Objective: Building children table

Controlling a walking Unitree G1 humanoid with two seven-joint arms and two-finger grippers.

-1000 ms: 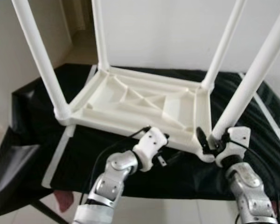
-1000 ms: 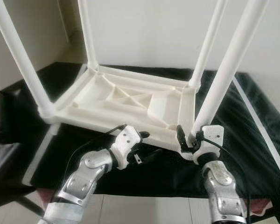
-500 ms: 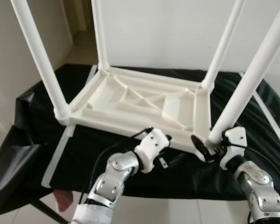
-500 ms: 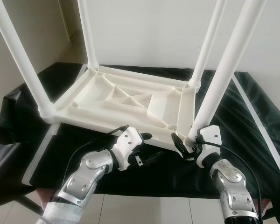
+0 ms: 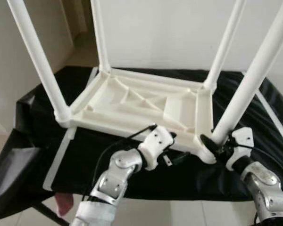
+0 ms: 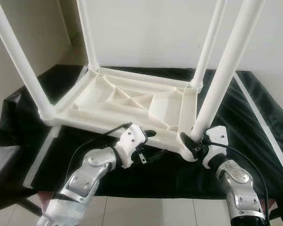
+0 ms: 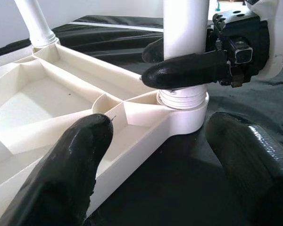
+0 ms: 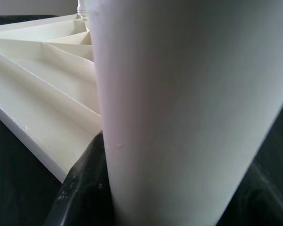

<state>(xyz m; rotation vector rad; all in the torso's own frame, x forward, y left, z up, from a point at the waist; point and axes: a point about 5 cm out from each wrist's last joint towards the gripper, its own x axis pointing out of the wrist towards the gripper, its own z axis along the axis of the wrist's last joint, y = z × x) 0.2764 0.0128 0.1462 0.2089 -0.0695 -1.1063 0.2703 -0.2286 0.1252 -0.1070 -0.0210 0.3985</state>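
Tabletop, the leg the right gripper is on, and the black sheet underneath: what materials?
Tabletop: looks like moulded plastic, matt off-white, with cast ribs on its underside.
Leg in the right gripper: likely a plastic tube, smooth white with a soft sheen, threaded collar at its base.
Black sheet: thin glossy film, wrinkled and draped; plastic or coated fabric, unclear.

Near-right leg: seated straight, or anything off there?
One oddity: on the near-right leg, thread rings show above the tabletop corner socket, so it isn't fully seated. The right gripper clamps it; the leg looks upright.
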